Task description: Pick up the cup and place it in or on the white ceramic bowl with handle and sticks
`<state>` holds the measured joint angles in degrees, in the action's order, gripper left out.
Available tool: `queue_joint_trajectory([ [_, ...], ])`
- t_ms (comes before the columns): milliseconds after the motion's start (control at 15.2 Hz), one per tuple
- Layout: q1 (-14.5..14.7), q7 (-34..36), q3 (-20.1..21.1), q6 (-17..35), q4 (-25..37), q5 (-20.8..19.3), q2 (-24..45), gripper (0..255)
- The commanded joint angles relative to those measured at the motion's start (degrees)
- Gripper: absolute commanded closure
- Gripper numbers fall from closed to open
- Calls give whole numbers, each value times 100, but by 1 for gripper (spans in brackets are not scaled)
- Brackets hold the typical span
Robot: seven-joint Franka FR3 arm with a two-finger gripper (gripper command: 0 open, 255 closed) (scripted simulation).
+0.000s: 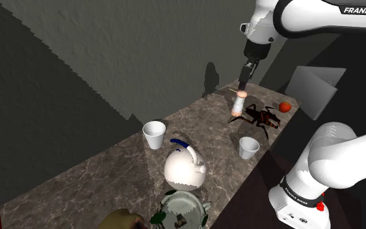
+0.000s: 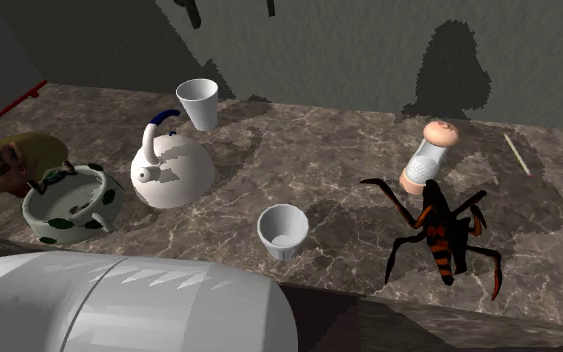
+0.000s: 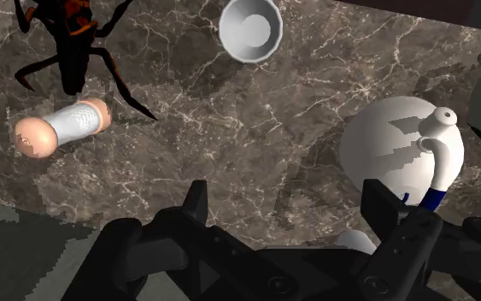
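I'm counting two white cups here; in the second exterior view the far cup (image 2: 198, 102) is sitting at 12 o'clock from the kettle (image 2: 172, 170) and the near cup (image 2: 283, 231) at 4 o'clock; everything else is showing up just once: one kettle; one spotted bowl (image 2: 69, 205); one insect toy (image 2: 437, 235); one peach-capped bottle (image 2: 429, 155); one orange ball (image 1: 285, 107); one thin stick (image 2: 516, 155); one brown animal figure (image 2: 14, 160).

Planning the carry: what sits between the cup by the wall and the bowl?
The teapot stands between that cup and the bowl; the shoulder view shows it most plainly on that line.
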<state>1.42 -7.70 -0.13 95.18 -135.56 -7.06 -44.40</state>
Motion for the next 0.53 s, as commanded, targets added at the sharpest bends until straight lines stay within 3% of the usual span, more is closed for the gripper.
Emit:
queue_joint_trajectory([
  [0,0,0,0,0,0,0,0,0],
  [462,-99,336,79,748,-1221,-115,14,0],
])
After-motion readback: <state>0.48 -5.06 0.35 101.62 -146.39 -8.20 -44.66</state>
